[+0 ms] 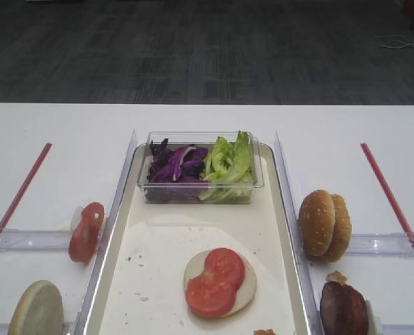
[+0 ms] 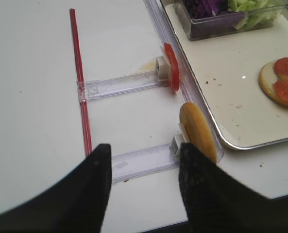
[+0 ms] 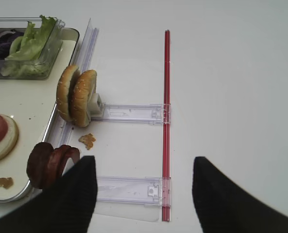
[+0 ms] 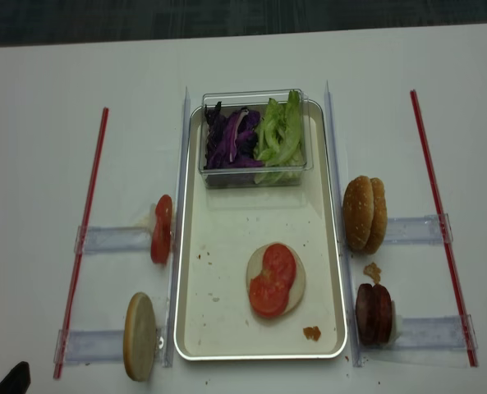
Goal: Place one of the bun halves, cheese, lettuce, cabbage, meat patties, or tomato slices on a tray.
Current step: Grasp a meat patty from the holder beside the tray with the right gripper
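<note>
A long cream tray (image 4: 227, 328) lies mid-table. At its far end sits a clear box of purple cabbage (image 4: 229, 141) and lettuce (image 4: 280, 133). Two tomato slices (image 4: 273, 279) rest on a pale round nearer its front edge. Bun halves (image 4: 365, 213) and meat patties (image 4: 374, 313) stand outside its right rim. Both the right gripper (image 3: 144, 194) and left gripper (image 2: 144, 189) are partly open, holding nothing. No writing is legible.

A glossy sheen is being shown by the meat patties (image 3: 49, 164), just left of the right claw; a seeded, matt crust is being shown by the bun halves (image 3: 77, 96) ahead, clear smooth plastic by the salad box (image 1: 200, 169), a smooth cream surface by the tray (image 1: 158, 258)
</note>
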Robot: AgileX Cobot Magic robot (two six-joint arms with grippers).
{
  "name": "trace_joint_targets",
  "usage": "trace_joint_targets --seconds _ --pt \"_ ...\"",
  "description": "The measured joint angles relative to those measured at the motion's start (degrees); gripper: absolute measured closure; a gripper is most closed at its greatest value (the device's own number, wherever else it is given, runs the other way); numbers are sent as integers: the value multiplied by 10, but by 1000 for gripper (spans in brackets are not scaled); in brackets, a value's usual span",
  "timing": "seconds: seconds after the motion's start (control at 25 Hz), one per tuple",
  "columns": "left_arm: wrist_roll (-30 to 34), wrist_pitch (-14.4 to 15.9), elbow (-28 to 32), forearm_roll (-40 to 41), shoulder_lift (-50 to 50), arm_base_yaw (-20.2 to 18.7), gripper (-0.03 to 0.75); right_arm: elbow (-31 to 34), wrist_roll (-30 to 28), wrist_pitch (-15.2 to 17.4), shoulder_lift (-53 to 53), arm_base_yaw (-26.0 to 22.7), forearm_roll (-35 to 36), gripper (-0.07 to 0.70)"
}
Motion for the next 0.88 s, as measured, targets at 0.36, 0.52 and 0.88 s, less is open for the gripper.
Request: trace_joint_targets --seconds 0.36,0.52,0.88 --pt "0 0 0 0 0 0 409 0 0 0 0 0 0 181" --pt "0 0 0 0 0 0 409 0 9 2 12 0 0 181" --pt "0 0 1 0 0 0 409 -19 79 63 110 0 0 181"
